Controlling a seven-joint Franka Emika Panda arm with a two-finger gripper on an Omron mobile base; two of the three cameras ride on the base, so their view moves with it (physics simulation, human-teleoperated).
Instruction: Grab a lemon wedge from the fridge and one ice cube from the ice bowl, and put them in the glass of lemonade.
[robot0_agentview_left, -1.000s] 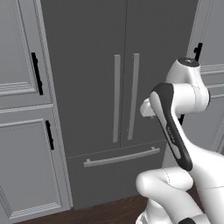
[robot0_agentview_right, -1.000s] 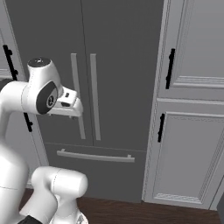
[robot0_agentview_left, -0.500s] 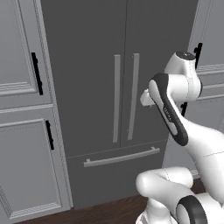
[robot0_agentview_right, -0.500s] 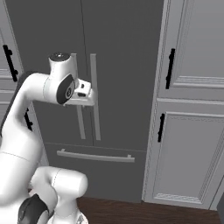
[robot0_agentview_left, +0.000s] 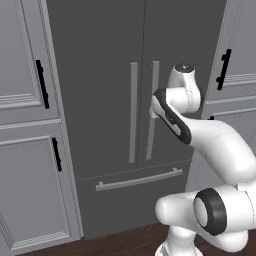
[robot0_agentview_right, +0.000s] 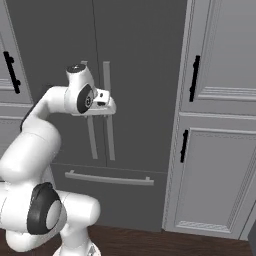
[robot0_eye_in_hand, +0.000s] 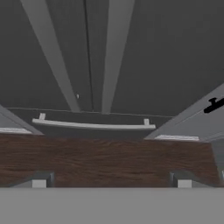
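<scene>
The fridge (robot0_agentview_left: 100, 75) stands shut in front of me, its two long pale bar handles (robot0_agentview_left: 133, 112) side by side at the door seam. My gripper (robot0_agentview_right: 106, 104) is raised at mid height of the doors, just in front of those handles (robot0_agentview_right: 106, 130) and apart from them. In the hand view the gripper (robot0_eye_in_hand: 111, 181) is open, its two fingertips (robot0_eye_in_hand: 39, 182) spread wide with nothing between them, looking down the fridge front (robot0_eye_in_hand: 153, 52) at the drawer handle (robot0_eye_in_hand: 94, 125). The lemon wedge, ice cube, ice bowl and glass of lemonade are out of view.
Panelled grey cabinets (robot0_agentview_left: 25, 150) with short black handles flank the fridge on the left, and more cabinets (robot0_agentview_right: 220, 150) stand on the right. The lower drawer has a horizontal bar handle (robot0_agentview_left: 137, 180). Dark wood floor (robot0_eye_in_hand: 105, 159) runs along the base.
The arm has moved further forward, carrying the already raised hand to just in front of the fridge's door handles. The jaws have stayed open.
</scene>
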